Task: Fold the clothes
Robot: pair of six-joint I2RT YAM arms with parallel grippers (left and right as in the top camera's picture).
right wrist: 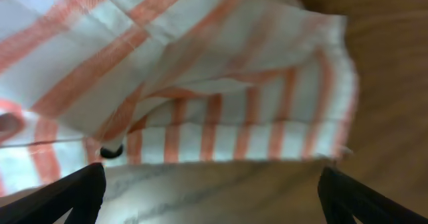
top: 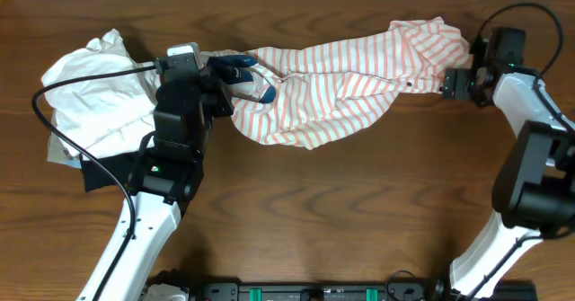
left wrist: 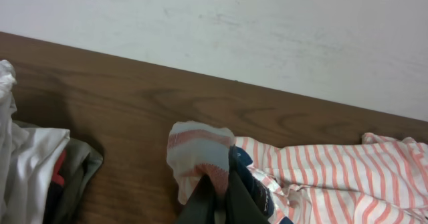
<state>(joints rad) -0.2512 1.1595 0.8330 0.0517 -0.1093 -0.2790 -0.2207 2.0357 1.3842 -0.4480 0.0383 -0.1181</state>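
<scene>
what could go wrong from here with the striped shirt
The right gripper is open, with the hem of the striped shirt only just at its fingertips; closing here may catch a single layer or miss. The left gripper is shut on a small bunched tuft, which could slip under a pull. The white garment lies close by the left arm and might get dragged.

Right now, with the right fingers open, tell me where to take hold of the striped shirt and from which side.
I'd grip the striped shirt at its loose right-end edge, coming in low from the right along the table. That edge lies just ahead of the open right fingers, while the left fingers pinch the opposite end, so the cloth stretches between.
</scene>
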